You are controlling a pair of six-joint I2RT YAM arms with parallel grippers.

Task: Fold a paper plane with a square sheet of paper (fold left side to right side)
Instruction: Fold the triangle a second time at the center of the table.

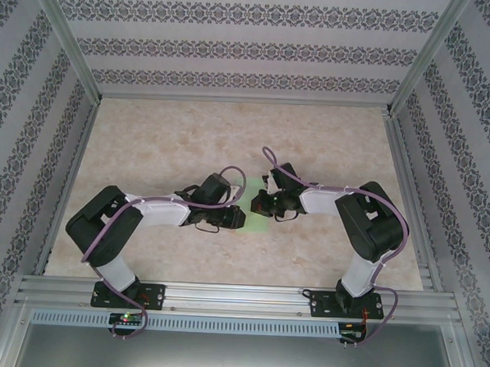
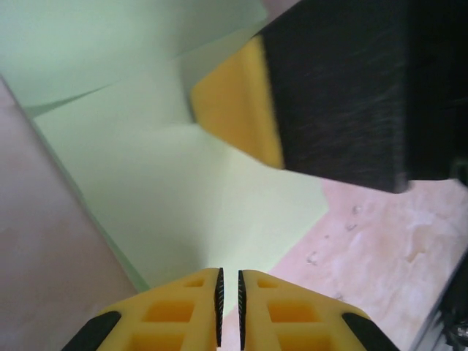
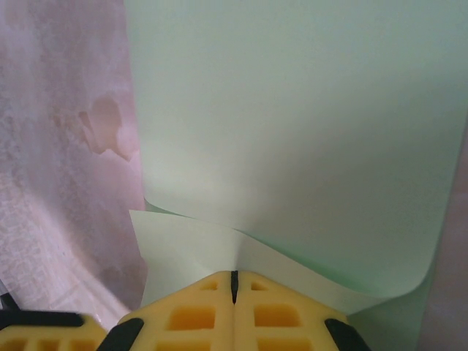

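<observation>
- square sheet of paper (image 2: 183,205) lies mid tabletop (image 1: 190,139), between the two arms, partly folded, one flap lifted off the surface
- right hand (image 3: 234,276): fingers pressed together, pinching the paper's edge; paper puckers at its tips and curls up beyond
- left hand (image 2: 228,292): fingers nearly together with a thin slit between, tips at the paper's near corner; cannot tell if it grips
- both hands close together over the paper
</observation>
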